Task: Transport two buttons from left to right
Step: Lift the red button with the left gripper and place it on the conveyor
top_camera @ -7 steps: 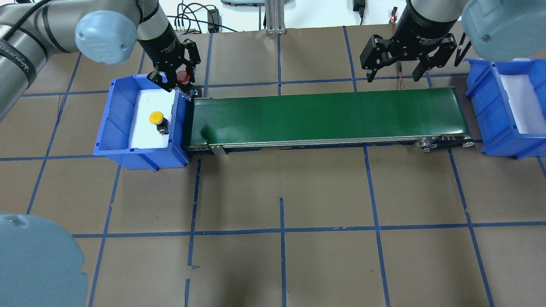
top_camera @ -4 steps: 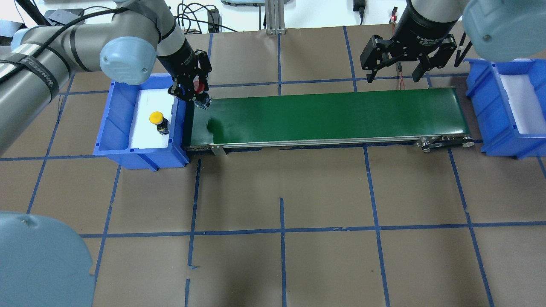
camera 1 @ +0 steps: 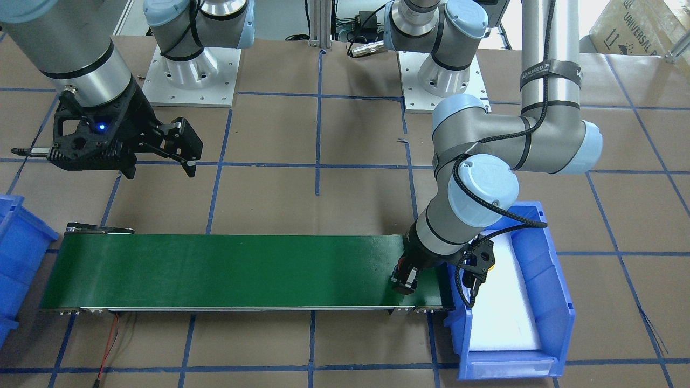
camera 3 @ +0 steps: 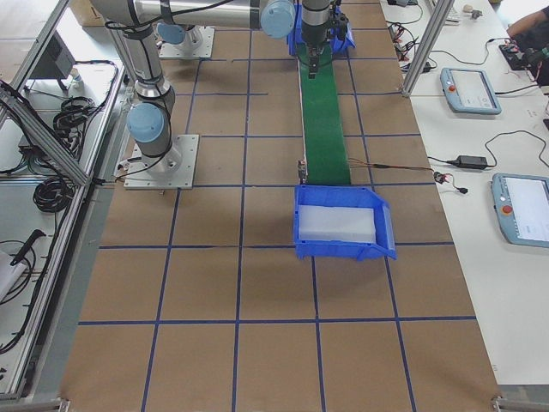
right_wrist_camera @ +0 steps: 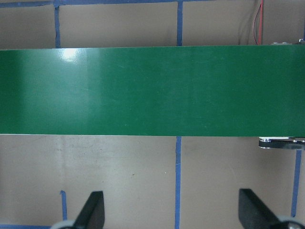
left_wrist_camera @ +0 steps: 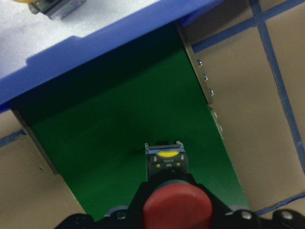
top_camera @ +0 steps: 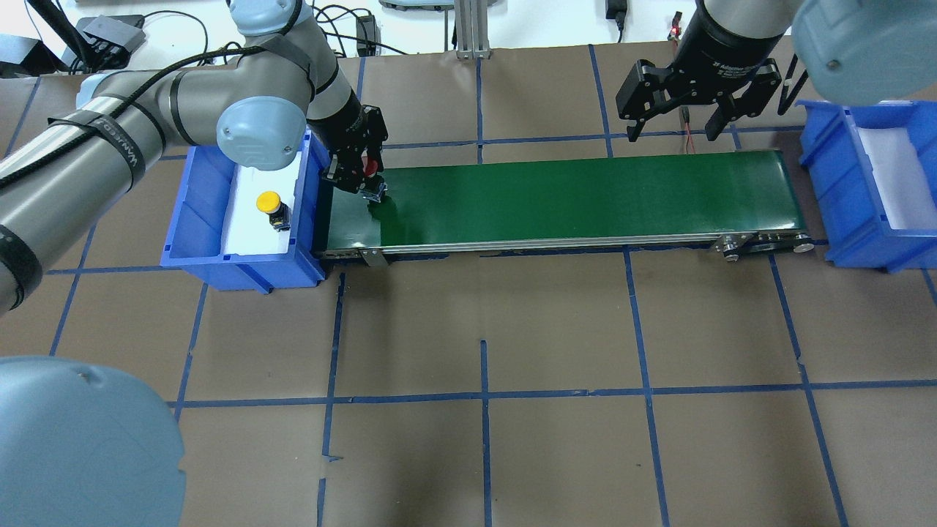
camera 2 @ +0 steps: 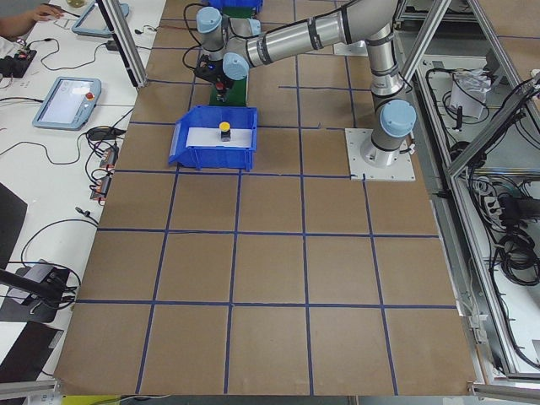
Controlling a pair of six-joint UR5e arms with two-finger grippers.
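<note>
The red button [top_camera: 372, 168] is held by its cap in my left gripper [top_camera: 360, 174], which is shut on it. Its black-and-silver body [left_wrist_camera: 166, 160] hangs low over the left end of the green conveyor belt [top_camera: 571, 197]; I cannot tell whether it touches. The yellow button [top_camera: 269, 203] stands on the white pad in the left blue bin [top_camera: 198, 190]. My right gripper [top_camera: 672, 132] hangs open and empty over the table just behind the belt's right end, its fingers [right_wrist_camera: 93, 210] spread wide.
A second blue bin [top_camera: 842, 176] with a white pad stands past the belt's right end. Brown table paper with blue tape lines surrounds the belt. Cables lie at the table's far edge.
My left gripper has carried the red button rightward from the left bin's far corner out over the belt's left end and lowered it. The right arm has barely moved.
</note>
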